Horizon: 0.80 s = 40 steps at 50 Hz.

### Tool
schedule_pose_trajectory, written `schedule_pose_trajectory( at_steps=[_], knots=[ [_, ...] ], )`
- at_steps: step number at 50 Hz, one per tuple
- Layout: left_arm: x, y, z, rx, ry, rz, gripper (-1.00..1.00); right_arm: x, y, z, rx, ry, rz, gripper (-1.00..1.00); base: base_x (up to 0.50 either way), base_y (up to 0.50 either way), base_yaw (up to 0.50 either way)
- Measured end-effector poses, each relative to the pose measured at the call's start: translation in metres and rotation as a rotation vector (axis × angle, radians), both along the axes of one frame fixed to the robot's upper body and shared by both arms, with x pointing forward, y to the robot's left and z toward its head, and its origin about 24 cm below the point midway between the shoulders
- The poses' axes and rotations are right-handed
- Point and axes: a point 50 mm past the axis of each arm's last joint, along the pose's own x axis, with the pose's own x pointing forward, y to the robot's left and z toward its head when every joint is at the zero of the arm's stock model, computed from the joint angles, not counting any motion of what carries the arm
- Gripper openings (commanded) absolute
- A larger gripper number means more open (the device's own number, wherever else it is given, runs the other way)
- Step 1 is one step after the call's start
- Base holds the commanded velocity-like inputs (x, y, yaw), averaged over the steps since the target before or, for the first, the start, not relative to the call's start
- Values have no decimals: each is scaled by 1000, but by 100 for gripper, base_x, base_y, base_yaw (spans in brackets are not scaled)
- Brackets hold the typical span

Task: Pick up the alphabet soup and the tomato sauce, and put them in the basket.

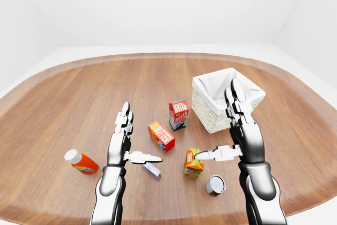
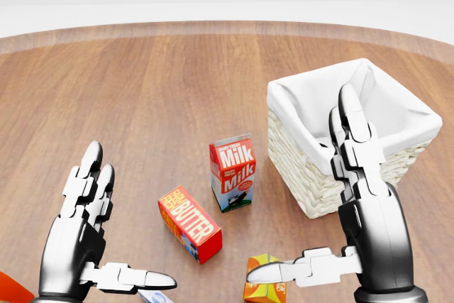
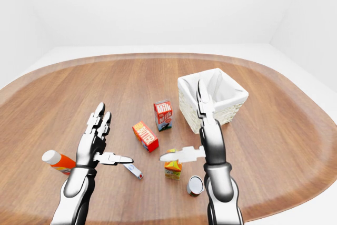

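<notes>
One can [image 1: 215, 185] stands upright near the bottom of the left-eye view, below my right hand; I cannot read which can it is. No second can shows. The white-lined wicker basket [image 1: 209, 120] stands to the right of centre, and a small dark part of something shows inside, by the near left wall. My right hand [image 1: 237, 130] is open, with its fingers raised in front of the basket and its thumb stretched left over a yellow-orange carton [image 1: 192, 166]. My left hand [image 1: 129, 140] is open too, holding nothing, left of the butter box.
A red milk carton [image 1: 178, 114] stands left of the basket. A red butter box [image 1: 161, 135] lies below it. A small blue-white tube [image 1: 152, 170] lies under my left thumb. An orange bottle with a white cap [image 1: 81, 162] lies at the left. The wooden table's far edge [image 1: 47, 206] is straight.
</notes>
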Motion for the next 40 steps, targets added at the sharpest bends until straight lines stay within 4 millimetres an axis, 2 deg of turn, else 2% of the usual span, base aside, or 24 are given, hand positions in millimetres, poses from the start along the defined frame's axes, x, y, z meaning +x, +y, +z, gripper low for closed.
schedule_pose_trajectory(
  at_steps=[23,40],
  knots=[
    [0,0,0,0,0,2,100,-16,-6,-40,14,200,-51,100,0,0,0],
    [0,1,1,3,-4,8,100,-35,-5,-56,0,291,-68,100,0,0,0]
  ],
)
